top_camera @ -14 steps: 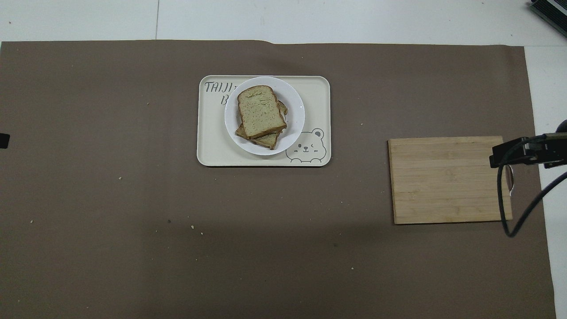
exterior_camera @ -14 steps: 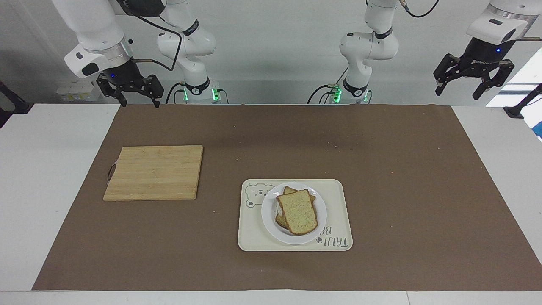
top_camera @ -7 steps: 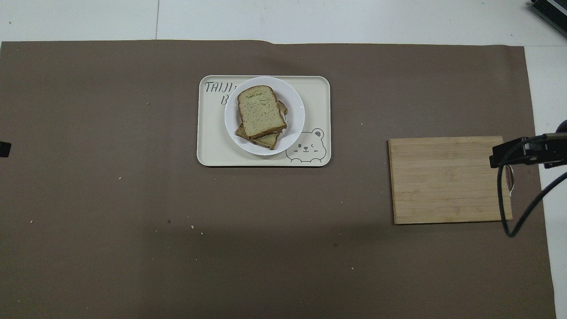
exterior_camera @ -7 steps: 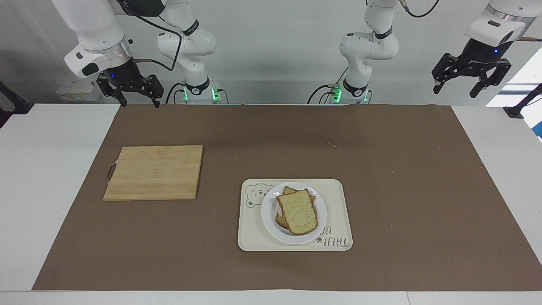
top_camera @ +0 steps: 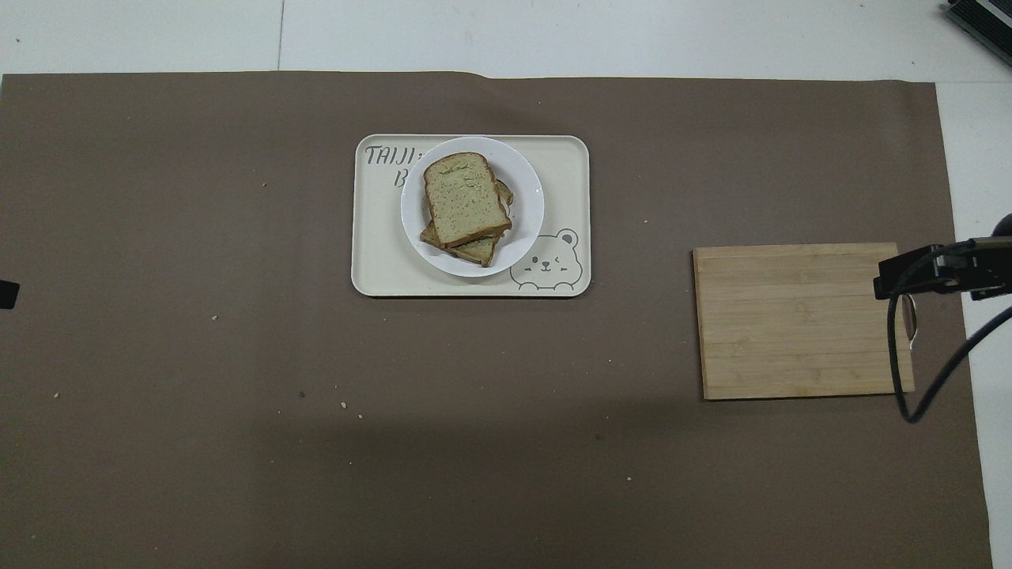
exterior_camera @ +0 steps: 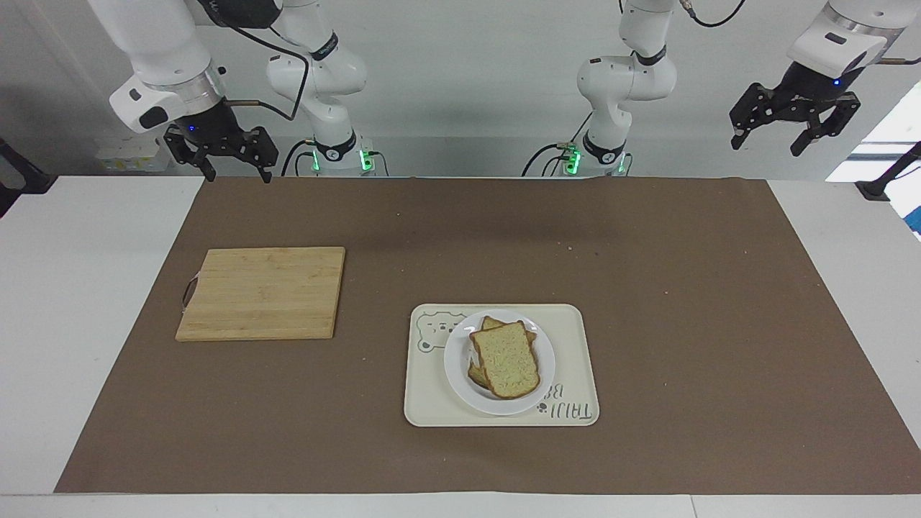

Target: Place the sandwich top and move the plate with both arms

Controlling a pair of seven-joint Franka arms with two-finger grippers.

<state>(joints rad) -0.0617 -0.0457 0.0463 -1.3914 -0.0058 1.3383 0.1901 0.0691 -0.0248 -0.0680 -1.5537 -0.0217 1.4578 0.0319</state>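
A: Pale bread, one slice, brown crust: we enter the sandwich top (exterior_camera: 505, 359) as lying on the lower slices, on the plate (exterior_camera: 456, 371). Where does the plate sit?

B: On the cream tray (exterior_camera: 575, 360), near the middle of the brown mat (exterior_camera: 683, 324), well away from the robots. Wooden cutting board (exterior_camera: 262, 293), bare, toward the right arm's end.

A: Pincers?

B: Left pincer (exterior_camera: 794, 126): up in the air by the mat's corner at its own end, fingers spread wide, holding nothing. Right pincer (exterior_camera: 221, 153): raised over the mat's corner closest to its base, also wide and empty.

A: The relation that matters?

B: We judge both pincers to be well apart from the plate, which lies out from the robots and between the two arms, slightly toward the left arm's end. The top slice's long axis runs roughly away from the robots, its rounded end facing away from them. Neither arm is clearly closer.

A: Change since the earlier frame?

B: The left pincer has drawn a little inward. The right one has held its place; bread, plate, tray and board are unmoved. We read the task as done.
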